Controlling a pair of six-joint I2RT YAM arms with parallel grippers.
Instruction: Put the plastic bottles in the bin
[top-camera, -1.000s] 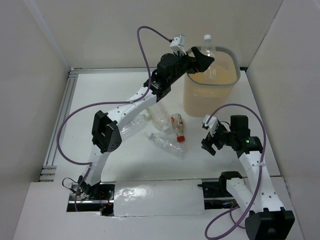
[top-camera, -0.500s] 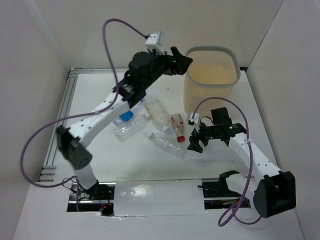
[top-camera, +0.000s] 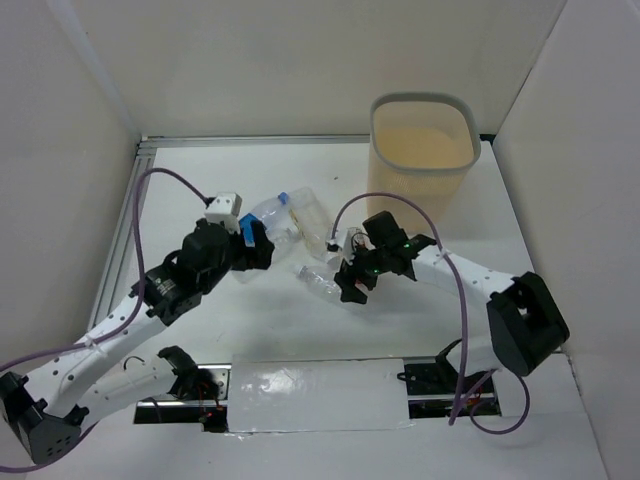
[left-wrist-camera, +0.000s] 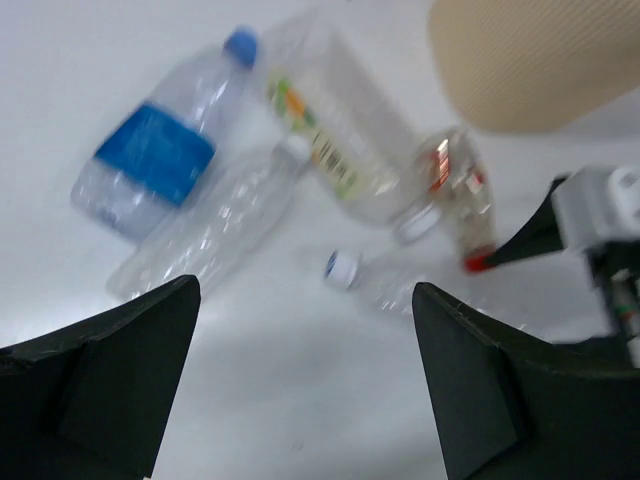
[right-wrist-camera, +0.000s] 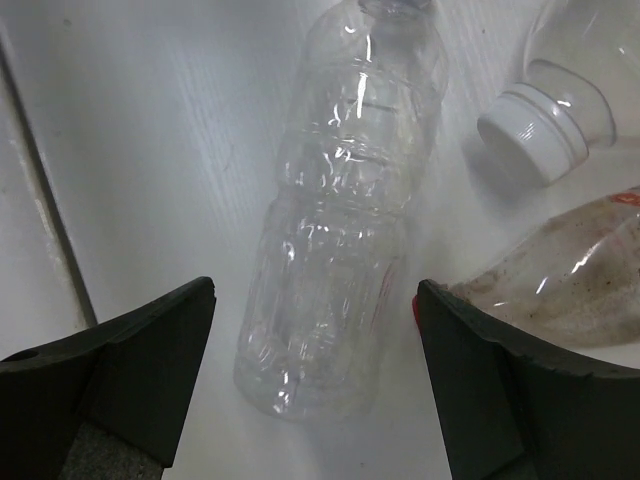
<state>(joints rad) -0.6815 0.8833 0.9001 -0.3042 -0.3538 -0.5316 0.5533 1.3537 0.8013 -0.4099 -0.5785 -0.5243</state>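
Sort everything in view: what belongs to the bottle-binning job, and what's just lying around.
For the job:
bin
blue-label bottle
red-capped bottle
large labelled bottle
long clear bottle
clear ribbed bottle

Just there:
purple cable
aluminium rail
silver sheet at the near edge

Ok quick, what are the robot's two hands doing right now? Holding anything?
Left hand: open, holding nothing.
Right hand: open, holding nothing; a clear bottle lies right under it.
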